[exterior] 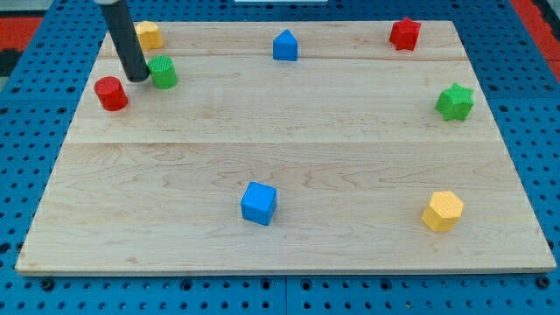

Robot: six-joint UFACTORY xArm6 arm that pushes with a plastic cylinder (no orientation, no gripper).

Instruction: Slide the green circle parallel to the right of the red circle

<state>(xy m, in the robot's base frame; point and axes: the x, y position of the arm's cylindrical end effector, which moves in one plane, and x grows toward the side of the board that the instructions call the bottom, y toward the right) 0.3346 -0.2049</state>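
Observation:
The green circle [163, 72] stands on the wooden board near the view's top left. The red circle [111, 94] lies to its left and slightly lower. My tip [136, 78] rests on the board between them, right against the green circle's left side and a little above and right of the red circle. The rod rises from the tip toward the view's top left.
A yellow block [148, 35] sits just above the green circle. A blue triangular block [284, 45] is at top centre, a red star [404, 34] at top right, a green star [455, 101] at right, a blue cube [258, 203] at bottom centre, a yellow hexagon [443, 211] at bottom right.

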